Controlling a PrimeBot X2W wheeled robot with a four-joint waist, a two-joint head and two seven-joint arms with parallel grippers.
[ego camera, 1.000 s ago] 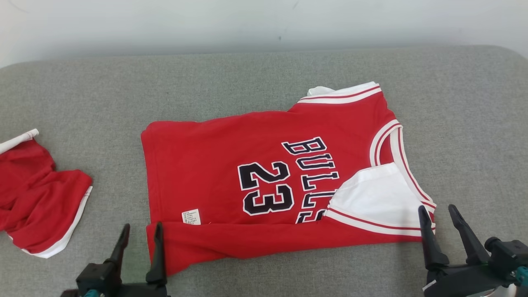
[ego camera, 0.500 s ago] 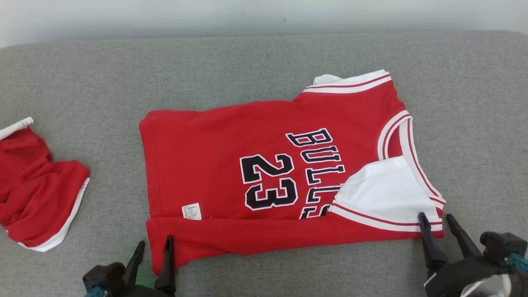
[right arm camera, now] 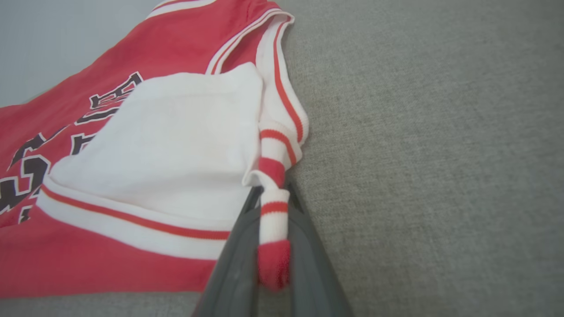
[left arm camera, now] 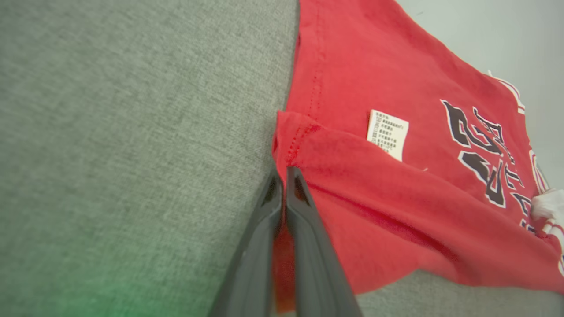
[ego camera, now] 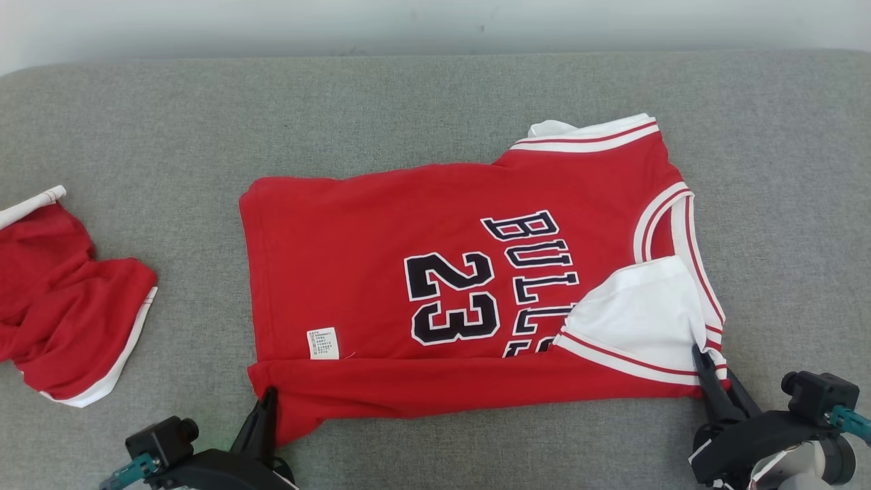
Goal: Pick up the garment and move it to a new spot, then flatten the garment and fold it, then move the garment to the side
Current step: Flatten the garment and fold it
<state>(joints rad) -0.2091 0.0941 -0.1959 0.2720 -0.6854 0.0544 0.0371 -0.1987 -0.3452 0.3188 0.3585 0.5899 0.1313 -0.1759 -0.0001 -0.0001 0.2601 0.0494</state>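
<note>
The red jersey (ego camera: 408, 238) lies nearly flat in the middle of the grey fabric surface (ego camera: 204, 122). Its hem is toward the robot's left, its neck and striped armholes are toward the right, and the black "BULLS 23" lettering faces up. The near long edge is folded over onto the body, with a small white label (ego camera: 322, 342) just above the fold. A patch of white lining (ego camera: 633, 306) is turned out at the near armhole.

The left hand (ego camera: 269, 398) is clamped on the near hem corner, red cloth pinched between its closed fingers. The right hand (ego camera: 704, 357) is clamped on the striped shoulder strap (right arm camera: 274, 207), which runs down between its fingers.

Well apart to the left, a second red garment (ego camera: 61, 306) with white trim lies crumpled on the same surface. A pale wall (ego camera: 408, 24) runs behind the surface's far edge.
</note>
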